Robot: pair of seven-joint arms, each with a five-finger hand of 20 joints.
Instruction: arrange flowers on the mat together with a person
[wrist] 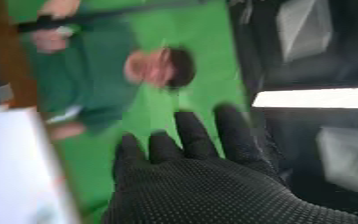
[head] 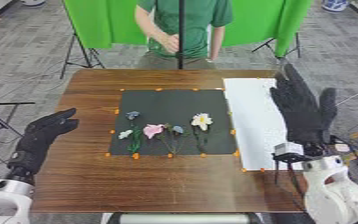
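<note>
On the dark mat (head: 162, 100) lie several flowers: a pink one (head: 152, 131), a white one with a yellow centre (head: 202, 120), and small blue and white ones (head: 133, 114) toward the mat's left side, with green stems. In the head view my right hand (head: 302, 105) is over the right part of the white sheet, right of the mat, its fingers straight and holding nothing. My left hand (head: 49, 131) rests in the air at the table's left edge, apart from the flowers, with relaxed fingers. The right wrist view has my right hand (wrist: 211, 185) with fingers extended.
A white sheet (head: 249, 110) lies along the mat's right side, and the right wrist view also has this sheet (wrist: 15, 165). Orange bits of tape (head: 135, 156) edge the mat. The brown table (head: 158, 185) extends in front. A thin dark pole (head: 182, 35) rises behind its far edge.
</note>
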